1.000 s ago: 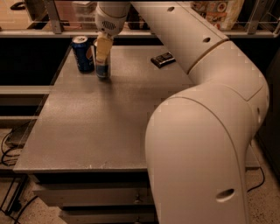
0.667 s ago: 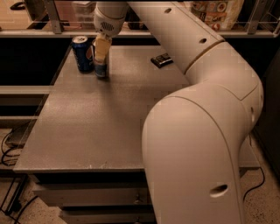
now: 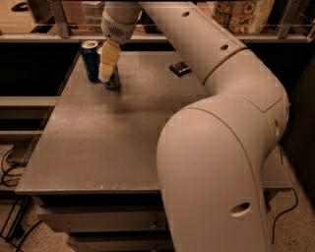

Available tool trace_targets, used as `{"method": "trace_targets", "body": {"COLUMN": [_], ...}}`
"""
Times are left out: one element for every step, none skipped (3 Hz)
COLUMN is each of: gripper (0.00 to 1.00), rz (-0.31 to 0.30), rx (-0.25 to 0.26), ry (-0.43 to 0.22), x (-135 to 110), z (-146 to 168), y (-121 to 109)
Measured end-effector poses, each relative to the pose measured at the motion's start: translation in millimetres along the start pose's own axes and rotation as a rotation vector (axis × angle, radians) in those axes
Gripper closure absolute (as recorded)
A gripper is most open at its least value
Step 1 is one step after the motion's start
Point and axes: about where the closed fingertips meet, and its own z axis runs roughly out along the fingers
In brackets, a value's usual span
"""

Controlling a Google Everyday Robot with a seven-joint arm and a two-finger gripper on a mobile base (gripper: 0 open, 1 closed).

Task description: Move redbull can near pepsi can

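Observation:
The pepsi can (image 3: 90,60), dark blue with a silver top, stands upright at the far left of the grey table (image 3: 113,142). Just to its right stands the redbull can (image 3: 113,81). Only part of it shows, because my gripper (image 3: 108,61) is in front of it. The gripper comes down from above and sits at the redbull can, which rests on the table a few centimetres from the pepsi can. My big white arm (image 3: 221,123) fills the right half of the view.
A small dark flat object (image 3: 180,68) lies at the far middle of the table. A metal rail (image 3: 59,19) and a shelf with packaged goods (image 3: 243,15) run behind the table. Cables (image 3: 10,167) lie on the floor at the left.
The gripper has shifted very slightly at the redbull can. The pepsi can stands where it was, the redbull can slightly nearer to it.

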Motion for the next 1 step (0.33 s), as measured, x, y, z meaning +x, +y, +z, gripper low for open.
{"method": "trace_targets", "body": {"gripper": [0.00], "rz": [0.001], "rx": [-0.001], "ry": [-0.002], "x": [-0.4], "z": [0.1], "y": [0.2]}}
